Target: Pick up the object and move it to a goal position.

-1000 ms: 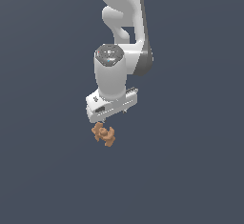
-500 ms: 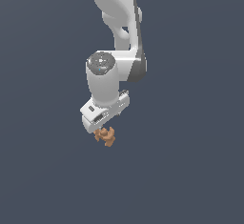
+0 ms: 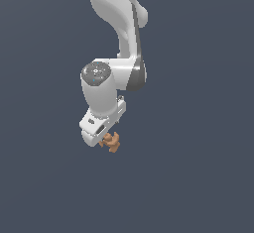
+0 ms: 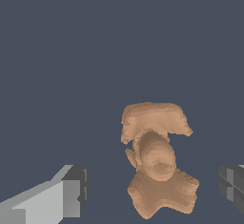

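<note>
The white Panda arm descends from the top of the exterior view, with its wrist bent toward 7 o'clock. The gripper sits at the low end of the arm, just below the centre of that view. The object, a small orange-brown knobbly piece with stubby lobes, shows at the underside of the gripper, protruding toward 4 o'clock from the white gripper body.

In the wrist view the gripper has its fingers set wide apart: one dark finger pad stands well clear of the object on one side, and the other pad stands clear on the opposite side. A visible gap remains on both sides; neither pad touches the object. The object lies between the two fingers, nearer to the second pad. The background is uniform dark grey-blue in both views
</note>
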`<state>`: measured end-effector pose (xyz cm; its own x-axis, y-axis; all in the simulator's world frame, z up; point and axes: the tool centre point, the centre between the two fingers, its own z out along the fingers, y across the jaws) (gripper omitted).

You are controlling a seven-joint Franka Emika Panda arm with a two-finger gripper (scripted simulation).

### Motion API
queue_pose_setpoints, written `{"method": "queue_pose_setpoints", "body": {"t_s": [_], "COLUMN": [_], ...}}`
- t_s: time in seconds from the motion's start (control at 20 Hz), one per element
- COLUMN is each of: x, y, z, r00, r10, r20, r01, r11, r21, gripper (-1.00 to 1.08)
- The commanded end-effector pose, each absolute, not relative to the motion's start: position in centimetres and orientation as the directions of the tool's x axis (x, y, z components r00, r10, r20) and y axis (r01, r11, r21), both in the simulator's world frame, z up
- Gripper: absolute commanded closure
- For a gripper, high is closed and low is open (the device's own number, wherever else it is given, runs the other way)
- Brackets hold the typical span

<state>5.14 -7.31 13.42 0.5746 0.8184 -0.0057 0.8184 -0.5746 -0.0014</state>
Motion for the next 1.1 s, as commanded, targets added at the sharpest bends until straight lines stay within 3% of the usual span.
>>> {"method": "queue_pose_setpoints", "body": {"t_s": [0.0, 0.75, 1.05], "x": [5.4, 5.9, 5.8], "y": [-7.7, -8.5, -8.5], "z": [13.2, 12.5, 9.9], "r00": [0.538, 0.468, 0.465], "r10": [0.843, 0.884, 0.885], "r20": [-0.004, 0.000, 0.000], "r01": [0.843, 0.884, 0.885], "r11": [-0.538, -0.468, -0.465], "r21": [-0.001, 0.000, 0.000], "gripper": [-0.92, -0.92, -0.92]}}
